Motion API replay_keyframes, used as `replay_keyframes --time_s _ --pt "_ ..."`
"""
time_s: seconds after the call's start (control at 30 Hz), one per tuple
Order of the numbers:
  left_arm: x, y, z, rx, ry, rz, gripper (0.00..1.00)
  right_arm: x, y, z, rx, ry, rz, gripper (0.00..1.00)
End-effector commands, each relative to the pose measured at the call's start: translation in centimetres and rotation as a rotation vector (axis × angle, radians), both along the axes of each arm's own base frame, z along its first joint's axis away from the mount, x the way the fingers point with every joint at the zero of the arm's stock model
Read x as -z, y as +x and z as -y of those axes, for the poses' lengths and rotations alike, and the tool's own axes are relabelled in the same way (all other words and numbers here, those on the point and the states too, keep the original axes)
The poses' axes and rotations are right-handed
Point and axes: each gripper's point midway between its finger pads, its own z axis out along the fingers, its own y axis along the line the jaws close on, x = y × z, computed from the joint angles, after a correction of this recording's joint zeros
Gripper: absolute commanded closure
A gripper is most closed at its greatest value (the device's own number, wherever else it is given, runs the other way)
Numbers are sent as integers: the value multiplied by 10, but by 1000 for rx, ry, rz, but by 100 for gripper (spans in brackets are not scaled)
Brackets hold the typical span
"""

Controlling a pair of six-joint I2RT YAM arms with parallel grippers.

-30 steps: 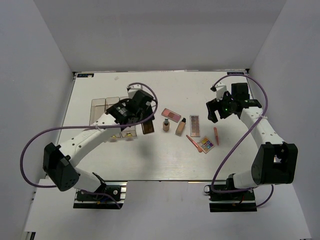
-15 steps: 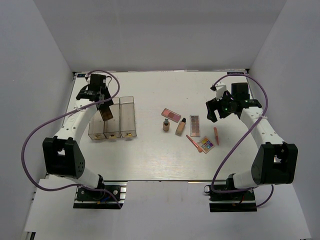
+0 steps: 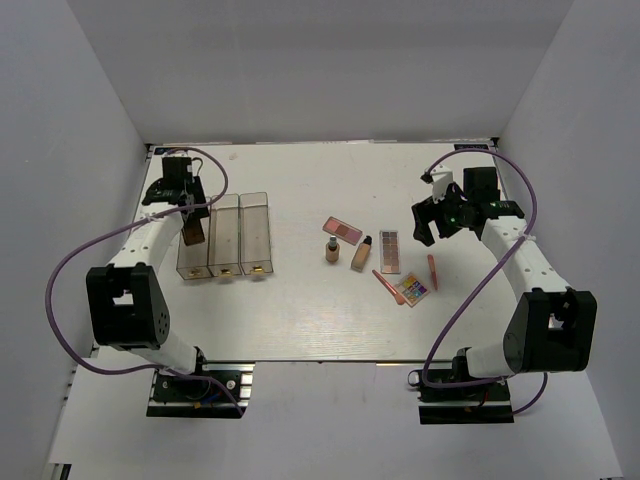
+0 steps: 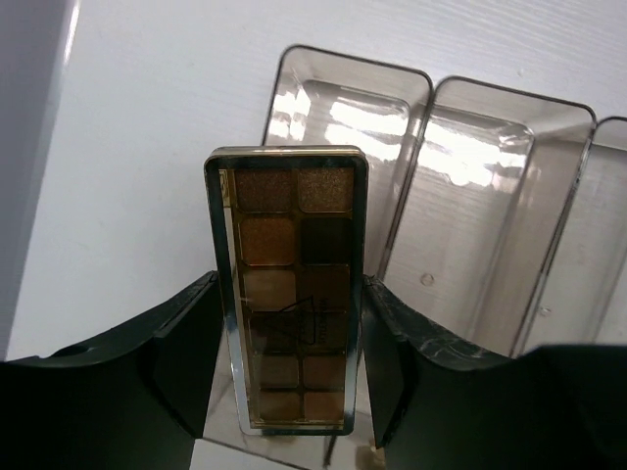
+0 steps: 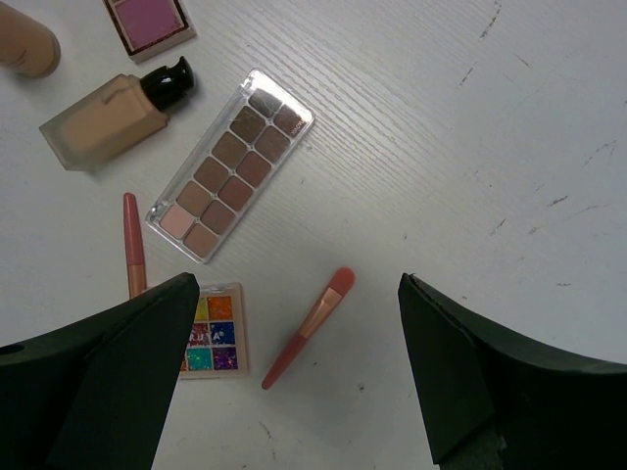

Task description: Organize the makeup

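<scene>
The left pincer (image 4: 291,338) is about half open and squeezes a brown palette (image 4: 289,294) by its two long sides. The palette has two rows of brown and gold squares. A small mark sits in its middle, too blurry to read. Just past the pincer and lower down lies the clear box (image 4: 470,196) with three parts. The palette hangs in front of the part furthest to the pincer's left.

The right pincer (image 5: 299,323) is wide open and holds nothing. It hangs above the white tabletop (image 5: 490,147). Right under it, between its fingers, lies a pink-red makeup brush (image 5: 304,328). Beside the left finger is a colourful palette (image 5: 209,332) with tiny letters that I cannot read for sure. A second makeup brush lies just beyond that. Further ahead is a long palette (image 5: 231,163) of brown and pink squares, then a foundation bottle (image 5: 108,117) on its side with a black cap. Furthest ahead are a pink palette (image 5: 147,22) and a second bottle (image 5: 24,44).
</scene>
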Motion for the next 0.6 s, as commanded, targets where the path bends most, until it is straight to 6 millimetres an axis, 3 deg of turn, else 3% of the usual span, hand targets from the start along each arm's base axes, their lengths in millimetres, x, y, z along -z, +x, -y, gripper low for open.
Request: replay_keyframes --time_s 0.0,0.13,0.3,0.57 --pt "-11 13 -13 46 69 57 77 -9 1 -3 -19 19 28 12" --pt "12 19 -2 136 28 28 80 -9 2 -3 -20 20 21 12" --pt "24 17 1 192 36 9 78 -11 5 -3 -20 16 27 12" --pt "33 4 -13 122 87 -18 54 -8 8 -6 -24 29 11 11"
